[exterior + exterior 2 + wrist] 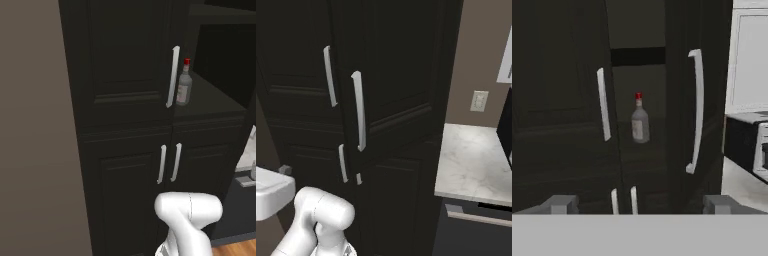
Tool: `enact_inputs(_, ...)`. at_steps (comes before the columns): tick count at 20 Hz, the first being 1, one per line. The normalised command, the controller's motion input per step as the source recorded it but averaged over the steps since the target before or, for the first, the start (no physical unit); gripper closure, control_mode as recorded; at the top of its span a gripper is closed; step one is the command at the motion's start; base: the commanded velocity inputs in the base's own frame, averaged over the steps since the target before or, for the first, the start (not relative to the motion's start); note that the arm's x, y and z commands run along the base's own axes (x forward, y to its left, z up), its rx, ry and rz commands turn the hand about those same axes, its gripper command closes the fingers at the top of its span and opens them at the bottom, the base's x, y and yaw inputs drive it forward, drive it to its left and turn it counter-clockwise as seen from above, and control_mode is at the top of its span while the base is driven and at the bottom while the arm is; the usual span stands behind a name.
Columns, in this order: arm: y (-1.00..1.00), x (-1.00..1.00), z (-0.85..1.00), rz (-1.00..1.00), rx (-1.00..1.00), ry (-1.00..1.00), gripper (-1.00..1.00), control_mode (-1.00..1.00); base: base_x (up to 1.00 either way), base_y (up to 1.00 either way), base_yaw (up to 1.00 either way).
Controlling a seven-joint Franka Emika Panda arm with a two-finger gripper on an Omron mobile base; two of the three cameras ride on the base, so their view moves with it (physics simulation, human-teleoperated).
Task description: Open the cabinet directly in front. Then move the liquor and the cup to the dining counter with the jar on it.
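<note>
The tall near-black cabinet (125, 65) stands straight ahead. Its left door (557, 105) is closed. The right door (684, 100) has swung out towards me, with its long pale handle (697, 110) facing the hand. Through the gap, the liquor (639, 120), a clear bottle with a red cap, stands upright on a dark shelf. The liquor (184, 82) also shows just right of the left door's handle (172, 75). My gripper (639, 205) is open, empty and well short of the shelf. The cup, the dining counter and the jar are out of view.
Below the tall doors are shorter doors with paired short handles (169, 163). A marble counter (471, 160) against a wall with an outlet (478, 101) lies right of the cabinet. A dark appliance (747, 145) sits to the right in the hand view.
</note>
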Motion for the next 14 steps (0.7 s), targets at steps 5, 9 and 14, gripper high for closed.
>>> enact_inputs(5,0.98,0.67,-0.01,-0.21,-0.22,-0.07,-1.00,-1.00,0.00,0.00,0.00)
enact_inputs(9,0.41,0.93,0.00,-0.22,-0.07,0.01,-1.00,-1.00,0.00,0.00,0.00)
enact_inputs(14,0.00,0.96,-0.08,-0.03,0.00,0.00,-1.00,-1.00,0.00,0.00,0.00)
